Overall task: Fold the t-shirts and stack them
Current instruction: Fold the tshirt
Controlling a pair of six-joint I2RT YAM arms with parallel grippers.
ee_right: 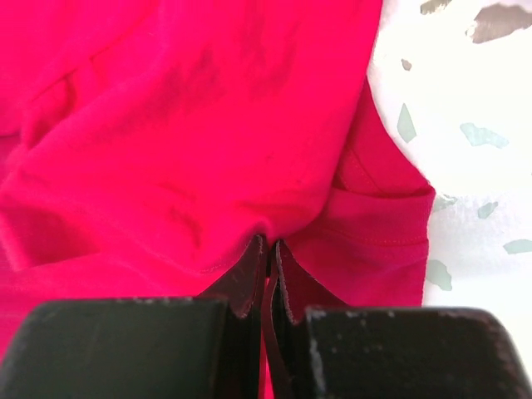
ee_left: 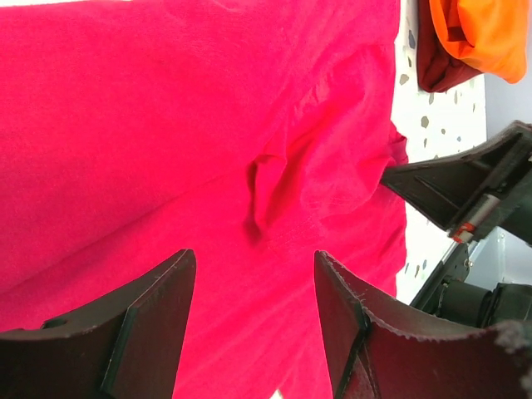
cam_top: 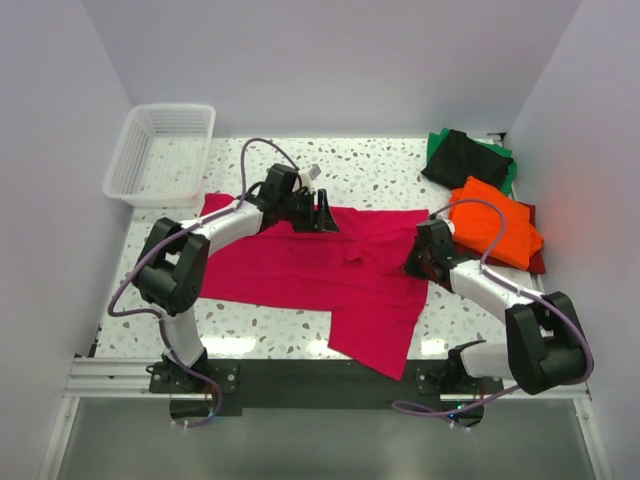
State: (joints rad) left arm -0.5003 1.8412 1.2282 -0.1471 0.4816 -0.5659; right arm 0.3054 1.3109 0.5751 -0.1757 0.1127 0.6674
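Note:
A crimson-pink t-shirt (cam_top: 300,265) lies spread across the middle of the table, with one flap hanging toward the front edge. My left gripper (cam_top: 322,215) hovers over its far edge, open, and nothing sits between its fingers (ee_left: 158,299); pink cloth (ee_left: 166,125) fills the view below. My right gripper (cam_top: 415,262) is at the shirt's right edge, shut on a pinched fold of the pink fabric (ee_right: 191,125), which bunches up at the fingertips (ee_right: 270,245). An orange t-shirt (cam_top: 495,225) lies folded on a dark red one (cam_top: 535,262) at the right. Behind them, a black one (cam_top: 462,160) rests on a green one (cam_top: 505,165).
A white plastic mesh basket (cam_top: 160,150) stands at the back left corner. White walls close in the table on the left, back and right. The speckled tabletop (cam_top: 370,175) shows behind the pink shirt and in front of it at the left.

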